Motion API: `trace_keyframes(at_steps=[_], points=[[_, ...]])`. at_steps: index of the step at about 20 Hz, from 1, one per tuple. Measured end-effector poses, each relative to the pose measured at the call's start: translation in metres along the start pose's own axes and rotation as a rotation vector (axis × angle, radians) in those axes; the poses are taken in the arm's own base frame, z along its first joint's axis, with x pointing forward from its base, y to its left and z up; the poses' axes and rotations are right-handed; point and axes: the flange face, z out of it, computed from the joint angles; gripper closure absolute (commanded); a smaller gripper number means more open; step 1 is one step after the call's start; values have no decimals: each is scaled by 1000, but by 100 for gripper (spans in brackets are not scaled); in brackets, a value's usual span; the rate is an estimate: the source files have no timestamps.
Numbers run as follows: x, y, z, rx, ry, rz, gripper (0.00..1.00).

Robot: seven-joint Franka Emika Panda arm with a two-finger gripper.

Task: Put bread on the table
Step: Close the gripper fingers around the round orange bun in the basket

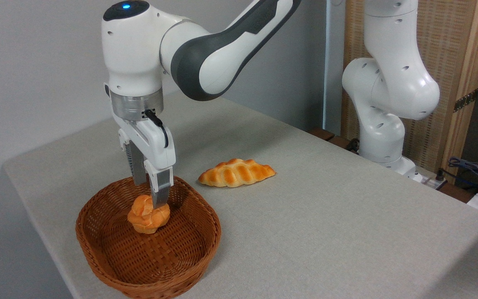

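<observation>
Open hand at small round orange knotted bun (147,216).
Inside brown woven wicker basket (181,265), near left on grey-beige bench (326,216).

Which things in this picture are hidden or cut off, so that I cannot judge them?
- Part of the bun: hidden behind the front finger.
- Arm base: partly hidden behind the table edge.
- Cables at far right: cut by the picture's edge.

My one fixed camera: raised, near table (347,232) corner, looking obliquely down toward wall; arm base at right.
</observation>
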Motion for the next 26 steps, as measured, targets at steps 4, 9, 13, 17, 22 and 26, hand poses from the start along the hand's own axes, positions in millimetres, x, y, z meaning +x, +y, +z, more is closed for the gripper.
trace_keyframes(at_steps=[4,9,13,17,22,26], points=[[-1,-2,9,7,-25,12,0],[4,-4,21,19,-15,22,0],[5,-5,24,22,-14,26,0],[4,-6,25,47,-36,79,0],[4,-7,33,46,-54,91,0],[5,-5,39,41,-59,95,23]])
